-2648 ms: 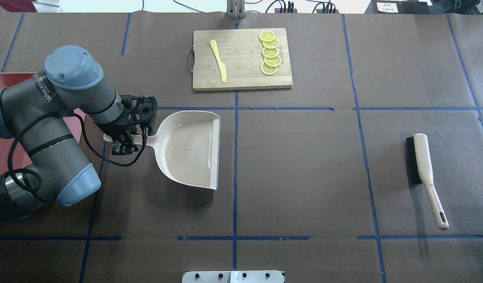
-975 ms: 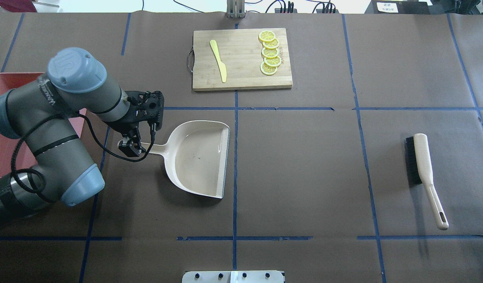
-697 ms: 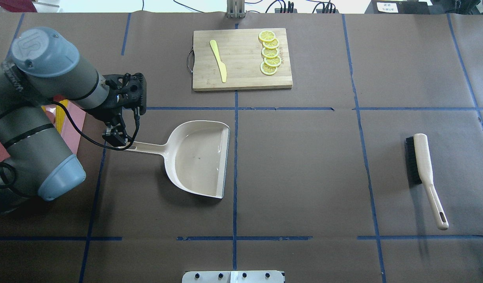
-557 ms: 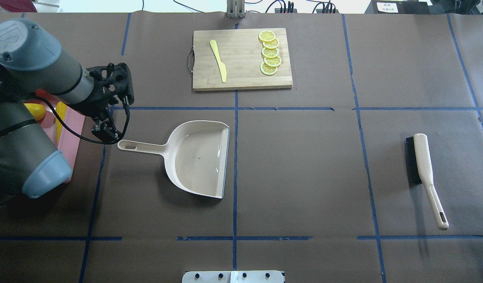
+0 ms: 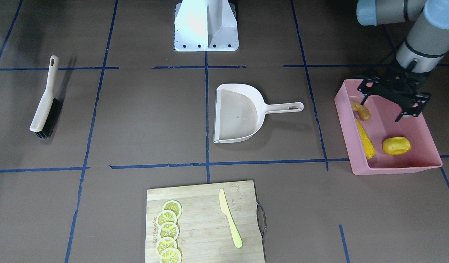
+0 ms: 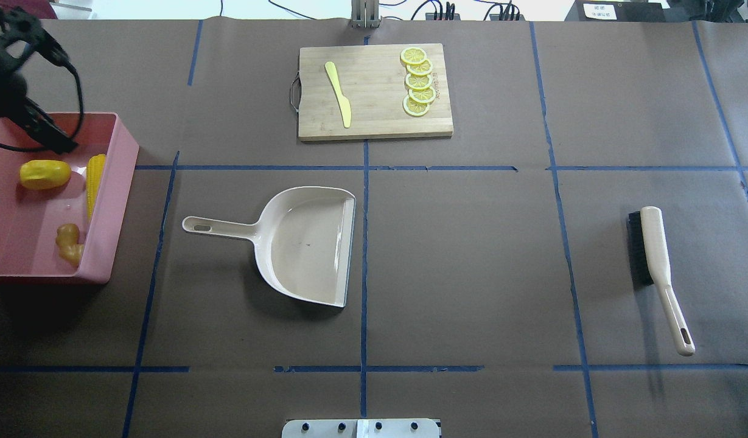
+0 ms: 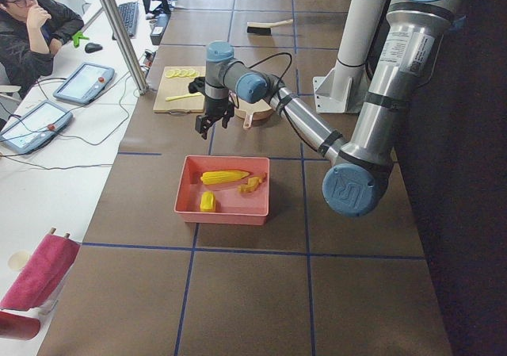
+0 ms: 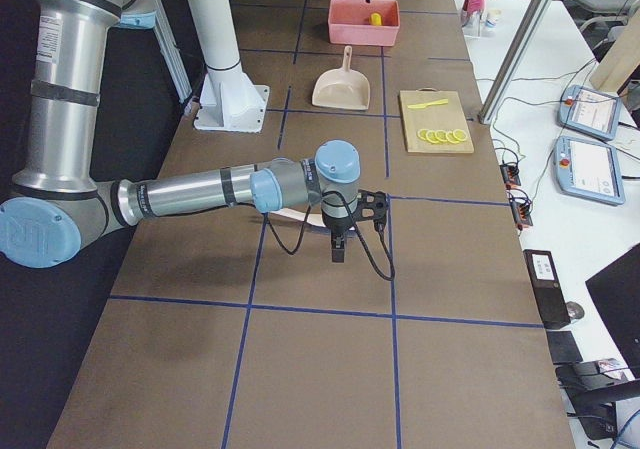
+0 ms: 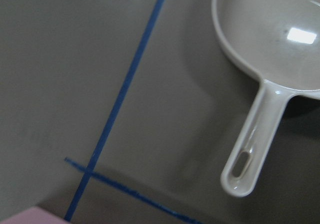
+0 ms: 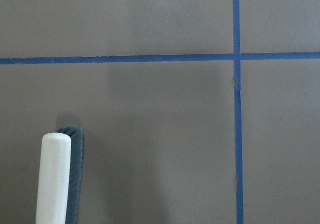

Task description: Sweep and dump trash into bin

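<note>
The pink bin (image 5: pixel 392 168) stands at the table's left end. In it lie the trash pieces: a corn cob (image 5: pixel 365 138), a rounded yellow lump (image 5: pixel 396 145) and a ginger root (image 5: pixel 360 111). My left gripper (image 5: pixel 382 109) hangs open above the bin's robot-side half, its fingers spread with nothing between them. The beige dustpan (image 6: pixel 307 243) rests empty on the table, right of the bin (image 6: pixel 115 182). My right gripper (image 8: pixel 340 244) shows only in the exterior right view, well above the table. It is open.
A beige hand brush (image 6: pixel 653 255) lies on the table's right side, its tip in the right wrist view (image 10: pixel 55 184). A wooden cutting board (image 6: pixel 377 109) with lemon slices and a pale knife sits at the far middle. A person sits beyond the table's end.
My left gripper let go of the dustpan handle and swung left and away to above the bin. The dustpan was set down flat on the table. The trash in the bin came into view.
</note>
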Tool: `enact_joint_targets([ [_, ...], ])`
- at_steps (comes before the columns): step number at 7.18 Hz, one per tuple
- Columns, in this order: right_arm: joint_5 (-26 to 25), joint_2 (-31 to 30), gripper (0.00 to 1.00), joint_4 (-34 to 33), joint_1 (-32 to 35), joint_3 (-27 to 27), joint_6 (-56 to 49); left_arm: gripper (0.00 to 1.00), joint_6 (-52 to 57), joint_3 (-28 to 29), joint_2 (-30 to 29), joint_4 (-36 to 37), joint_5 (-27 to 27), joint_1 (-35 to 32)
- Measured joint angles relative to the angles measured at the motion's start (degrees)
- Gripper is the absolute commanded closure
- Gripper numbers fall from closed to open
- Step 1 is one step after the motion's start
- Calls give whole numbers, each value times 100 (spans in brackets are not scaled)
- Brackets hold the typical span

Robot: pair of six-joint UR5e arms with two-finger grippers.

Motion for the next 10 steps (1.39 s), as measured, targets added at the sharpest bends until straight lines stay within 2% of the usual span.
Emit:
enact_joint_targets([
  [2, 110, 20, 0, 3, 3, 8, 3, 0, -153, 464, 185, 137, -524, -700],
  [4, 121, 77, 0, 6, 11, 4, 9, 0, -210, 1369, 203, 154, -1087, -1101],
  [7, 120, 94, 0, 4, 39, -11, 12, 0, 603, 2600, 290, 152, -2293, -2201],
  [8, 122, 94, 0, 1, 61, -15, 12, 0, 770, 2791, 343, 160, -2436, -2407],
  [10, 136, 90, 0, -8, 104, -30, 4, 0, 753, 2779, 539, 162, -2476, -2613],
])
